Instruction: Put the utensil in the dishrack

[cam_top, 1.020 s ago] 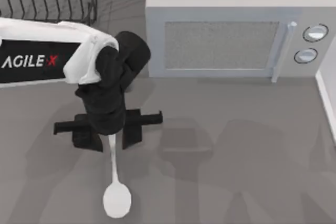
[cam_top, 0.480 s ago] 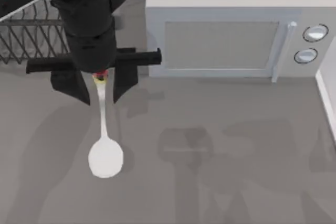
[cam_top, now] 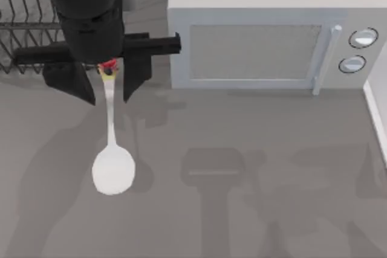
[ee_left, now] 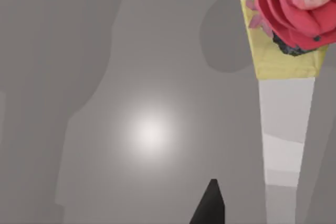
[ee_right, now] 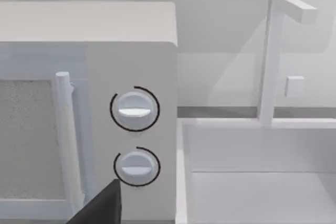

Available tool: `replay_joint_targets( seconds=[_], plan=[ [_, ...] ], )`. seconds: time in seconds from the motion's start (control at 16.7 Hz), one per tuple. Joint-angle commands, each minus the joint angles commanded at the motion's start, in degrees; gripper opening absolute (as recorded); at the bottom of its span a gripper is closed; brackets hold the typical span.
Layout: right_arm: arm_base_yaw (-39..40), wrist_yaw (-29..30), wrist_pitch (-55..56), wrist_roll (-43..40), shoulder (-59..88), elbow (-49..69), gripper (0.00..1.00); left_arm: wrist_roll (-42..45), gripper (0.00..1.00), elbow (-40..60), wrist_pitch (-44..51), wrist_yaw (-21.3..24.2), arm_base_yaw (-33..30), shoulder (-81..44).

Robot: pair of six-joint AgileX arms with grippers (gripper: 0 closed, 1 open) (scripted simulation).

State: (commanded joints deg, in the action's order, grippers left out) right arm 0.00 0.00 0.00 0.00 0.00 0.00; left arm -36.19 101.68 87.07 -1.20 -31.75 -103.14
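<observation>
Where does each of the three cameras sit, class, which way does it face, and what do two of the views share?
Top view: above the table, looking down; the left tool holds the spoon beside the dishrack, left of the microwave.
Left wrist view: on the left arm, facing the table; a dark fingertip shows.
Right wrist view: on the right arm, facing the microwave's dials and a sink; a dark fingertip shows.
Shared: top and left wrist views show the spoon.

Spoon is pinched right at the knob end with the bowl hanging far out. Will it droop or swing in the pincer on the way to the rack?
The spoon looks stiff: its handle runs straight from the left pincer to the bowl, so drooping seems unlikely. Held near the red knob, with the bowl far out, it may pivot. The thin, smooth handle might slip between the dishrack bars.
</observation>
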Motion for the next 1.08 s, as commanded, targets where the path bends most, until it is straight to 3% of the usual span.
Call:
replay_joint_targets(
  seconds=[0.24,0.42,1.08],
  plan=[
    [0.00,0.00,0.00,0.00,0.00,0.00,1.00,2.36,0.00,-1.88,-3.72,0.86,2.29,3.14],
    [0.00,0.00,0.00,0.00,0.00,0.00,1.00,7.16,0.00,-6.32,-12.63,2.63,7.54,9.45],
    [0.00,0.00,0.00,0.00,0.00,0.00,1.00,32.04,0.00,-32.82,-66.21,11.28,36.21,44.68]
  ],
)
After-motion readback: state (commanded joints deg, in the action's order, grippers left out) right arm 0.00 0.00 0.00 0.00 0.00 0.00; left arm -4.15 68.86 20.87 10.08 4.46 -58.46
